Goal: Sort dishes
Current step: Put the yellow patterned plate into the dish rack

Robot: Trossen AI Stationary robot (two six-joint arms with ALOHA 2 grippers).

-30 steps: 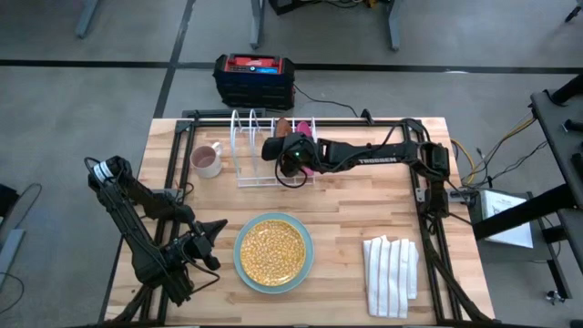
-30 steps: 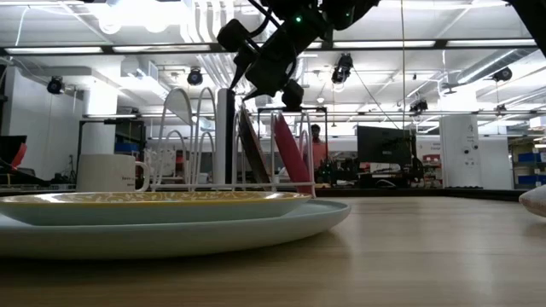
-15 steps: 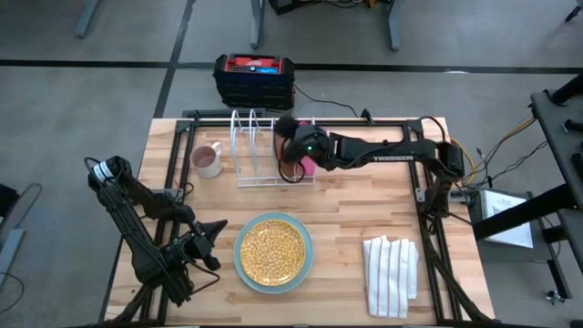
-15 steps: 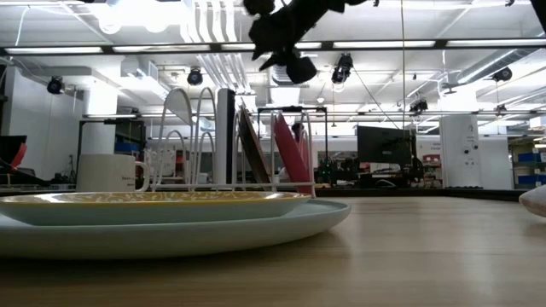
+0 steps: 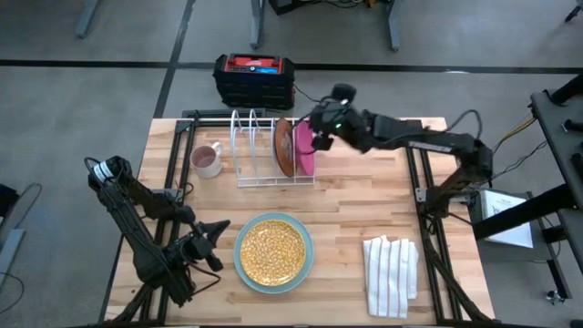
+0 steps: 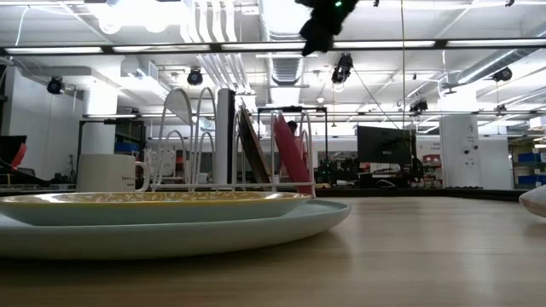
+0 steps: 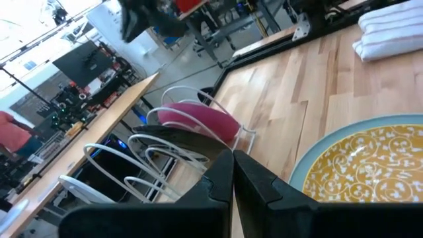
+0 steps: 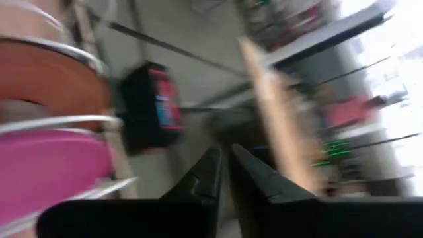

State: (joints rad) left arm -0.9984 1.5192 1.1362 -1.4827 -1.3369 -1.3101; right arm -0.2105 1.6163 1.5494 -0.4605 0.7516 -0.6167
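— While the wooden table (image 5: 364,205) fills most of the overhead view, what sits on it?

— Near the front edge lies the pale teal-blue plate (image 5: 307,264), flat, with the yellow speckled plate (image 5: 271,251) stacked on top of it. In the low view the two show as a stack, yellow rim (image 6: 171,199) over teal rim (image 6: 213,230).

— And the other plates?

— Both stand on edge in the white wire rack (image 5: 246,146) at the far side of the table. The orange-brown plate (image 5: 283,147) and the magenta-pink plate (image 5: 304,148) occupy neighbouring slots, pink on the right.

— Where are the arms?

— The right gripper (image 5: 321,134) hangs in the air just beside the pink plate's far right, well above the rack in the low view (image 6: 324,26). Its fingers are pressed nearly together and grip nothing. The left gripper (image 5: 219,228) is held up in the air at the front left, near the stacked plates, its fingers closed and empty.

— Anything smaller?

— A folded white striped cloth (image 5: 392,273) at the front right, and a white mug (image 5: 207,160) left of the rack.
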